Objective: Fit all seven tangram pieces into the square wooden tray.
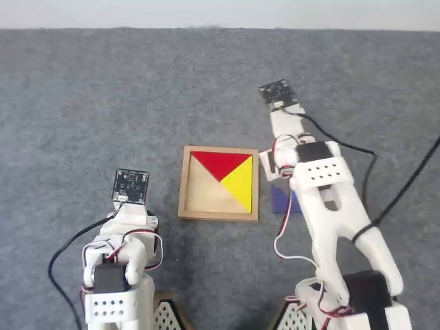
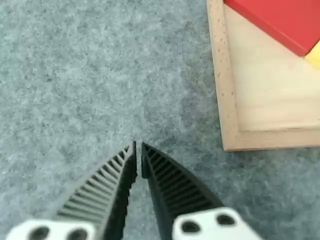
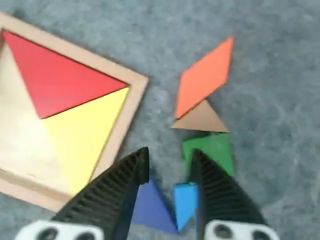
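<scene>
We log the tray [image 1: 184, 185] mid-mat [image 1: 103, 103]. Inside it, the far large triangle [image 1: 220, 163] and the right large triangle [image 1: 240, 184] meet edge to edge (near-left floor bare). Right of the tray, five loose pieces lie in a row on the mat. The parallelogram [image 3: 205, 77] is touched by the small triangle [image 3: 201, 120]. The square piece [image 3: 220, 150] lies just beside that. The narrow triangle [image 3: 184, 200] and the medium triangle [image 3: 150, 207] lie side by side beneath the right gripper [image 3: 167, 155]. The left gripper [image 2: 138, 145] sits over mat, off the tray's near-left corner.
</scene>
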